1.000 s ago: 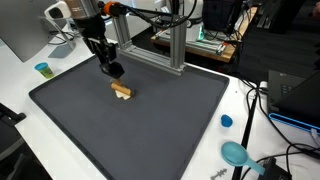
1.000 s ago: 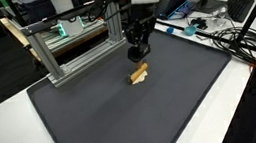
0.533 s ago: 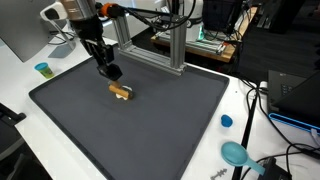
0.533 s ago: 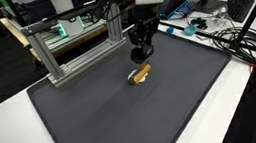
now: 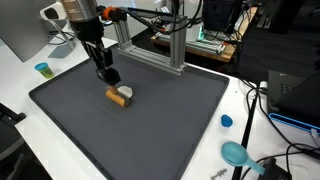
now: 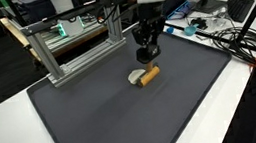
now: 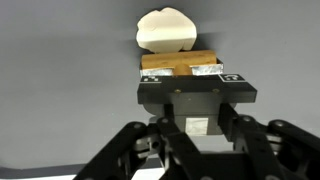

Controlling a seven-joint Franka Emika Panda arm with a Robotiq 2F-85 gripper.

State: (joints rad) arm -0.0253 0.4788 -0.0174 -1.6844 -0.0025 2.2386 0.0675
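The wooden block [image 5: 121, 97] is held in the gripper [image 5: 113, 77], whose fingers are stopped partly open on it.

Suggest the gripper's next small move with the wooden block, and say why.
Probably a small level shift, keeping the wooden block in the gripper. In both exterior views it is closed around the block, and the wrist view shows the block between the fingers and the cream piece lying just beyond it on the dark mat. The fingers are in contact with the block.
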